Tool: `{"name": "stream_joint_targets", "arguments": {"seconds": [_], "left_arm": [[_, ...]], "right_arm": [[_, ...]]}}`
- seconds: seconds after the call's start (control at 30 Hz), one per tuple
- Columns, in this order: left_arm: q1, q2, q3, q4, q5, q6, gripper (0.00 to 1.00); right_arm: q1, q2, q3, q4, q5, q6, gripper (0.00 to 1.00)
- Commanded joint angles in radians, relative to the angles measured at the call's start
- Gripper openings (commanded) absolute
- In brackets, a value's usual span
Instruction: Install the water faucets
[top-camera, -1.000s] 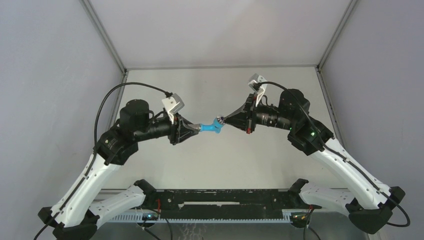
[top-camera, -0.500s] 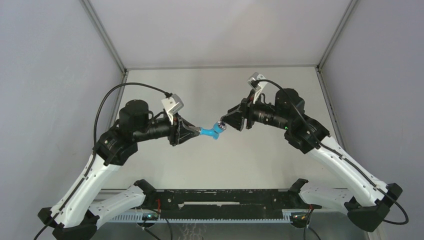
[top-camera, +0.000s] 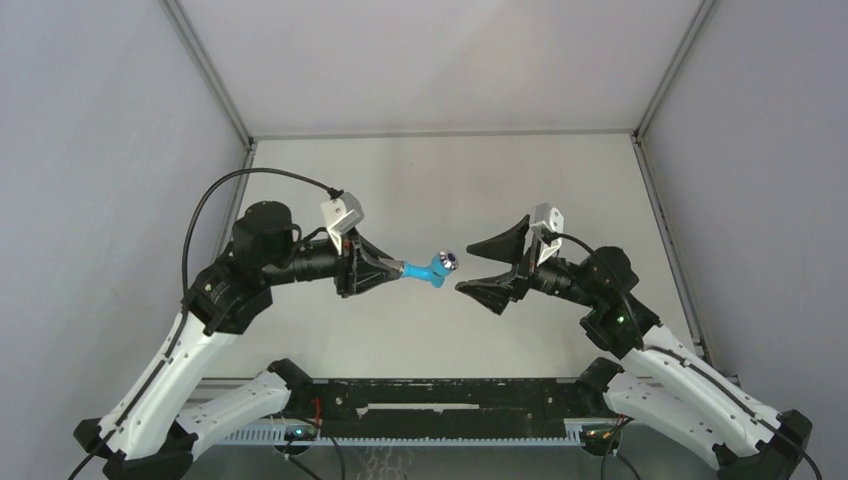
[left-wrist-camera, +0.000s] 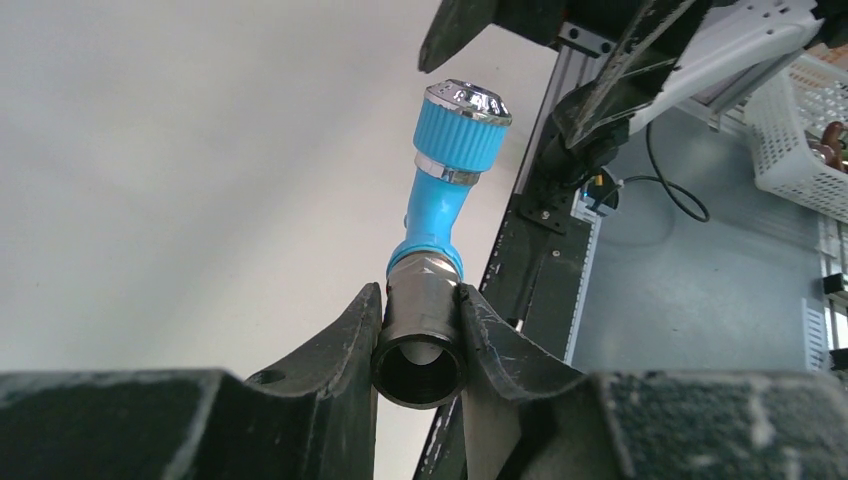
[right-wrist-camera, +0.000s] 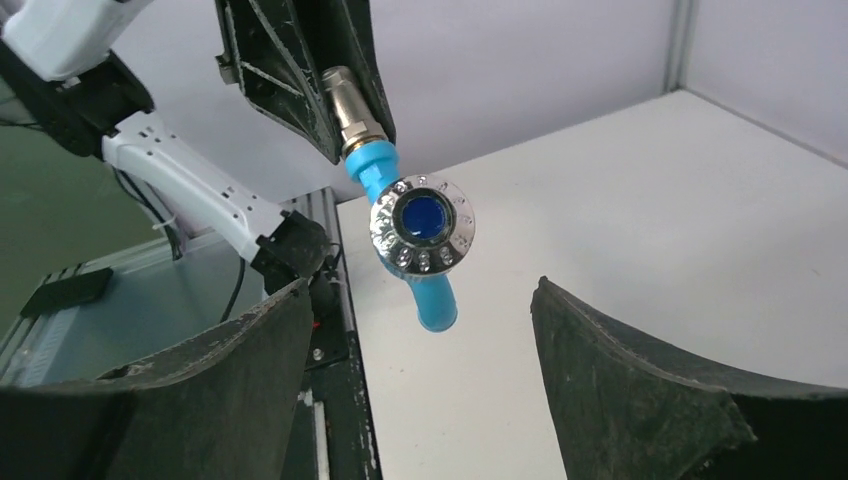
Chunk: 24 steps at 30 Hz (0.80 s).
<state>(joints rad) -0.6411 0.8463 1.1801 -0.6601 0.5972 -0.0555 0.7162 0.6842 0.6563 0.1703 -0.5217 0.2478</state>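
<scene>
Left end effector (top-camera: 397, 266): clamped on blue faucet (top-camera: 431, 267) at its metal end, frame centre. Right end effector (top-camera: 463, 268): jaws apart, facing it.

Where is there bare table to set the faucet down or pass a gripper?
The table is bare behind the left gripper and right gripper up to the back wall, and in front of them down to the black rail. Tight only between them, where the left one holds the blue faucet before the right one's open jaws.

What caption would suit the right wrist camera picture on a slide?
Open right end effector facing the blue faucet, silver cap first, gripped at its metal end by the left end effector.
</scene>
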Motion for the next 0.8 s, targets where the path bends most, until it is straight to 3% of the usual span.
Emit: {"name": "stream_joint_targets", "arguments": {"seconds": [0.0, 0.3, 0.47, 0.67, 0.77], "left_arm": [[-0.004, -0.046, 0.077, 0.112, 0.098, -0.024, 0.00], [-0.005, -0.056, 0.069, 0.129, 0.112, -0.027, 0.00], [-0.004, -0.052, 0.061, 0.139, 0.115, -0.029, 0.00], [-0.005, -0.060, 0.054, 0.137, 0.101, -0.020, 0.00], [-0.005, -0.065, 0.048, 0.137, 0.105, -0.015, 0.00]], "right_arm": [[-0.021, 0.044, 0.011, 0.240, -0.166, 0.032, 0.86], [-0.010, 0.191, 0.026, 0.423, -0.318, 0.174, 0.85], [0.020, 0.233, 0.067, 0.418, -0.352, 0.188, 0.80], [0.033, 0.323, 0.196, 0.280, -0.437, 0.235, 0.64], [0.023, 0.382, 0.267, 0.185, -0.472, 0.295, 0.48]]}}
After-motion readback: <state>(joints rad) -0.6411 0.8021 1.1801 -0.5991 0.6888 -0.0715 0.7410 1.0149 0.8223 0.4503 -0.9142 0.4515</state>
